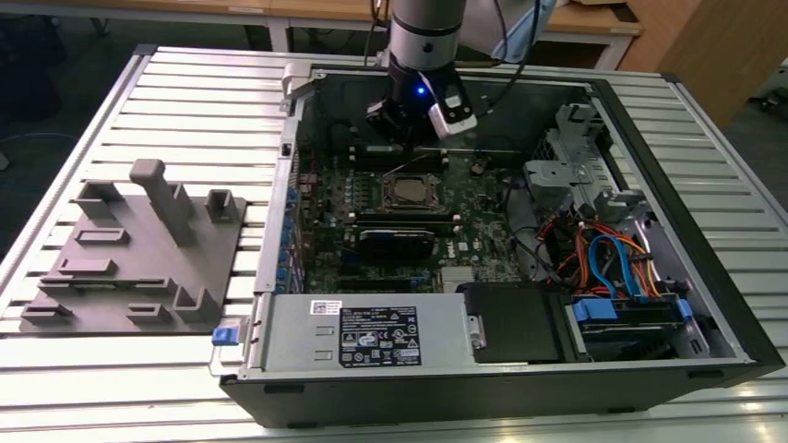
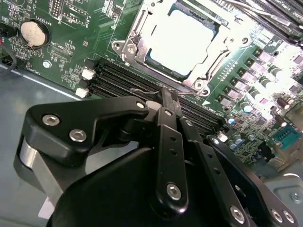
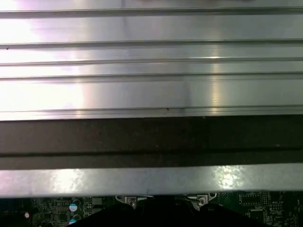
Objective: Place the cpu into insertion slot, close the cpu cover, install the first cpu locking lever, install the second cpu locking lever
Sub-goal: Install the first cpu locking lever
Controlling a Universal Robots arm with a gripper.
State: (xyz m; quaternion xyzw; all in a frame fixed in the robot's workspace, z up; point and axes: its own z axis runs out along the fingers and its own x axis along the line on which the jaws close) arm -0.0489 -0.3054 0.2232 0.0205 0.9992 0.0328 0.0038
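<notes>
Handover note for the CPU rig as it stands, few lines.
Hand: fingers together, gripping nothing, over the memory slots beside the socket.
CPU: seated in the insertion slot.
CPU cover: down around the chip.
Levers: a thin wire lever lies beside the slots near the fingertips; whether either is latched can't be told.
Left: confirm both levers are locked.

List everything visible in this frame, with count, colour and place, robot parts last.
cpu: one, silvery, seated in the socket.
insertion slot: one, silver-rimmed, mid green motherboard.
cpu cover: one, silvery frame around the chip.
memory slots: several, black, beside the socket.
computer case: one, black, open on the table.
power supply: one, grey, case's near edge.
fixture block: one, grey, exterior view's left.
slatted table: one, silver.
gripper: one, black, above the memory slots.
</notes>
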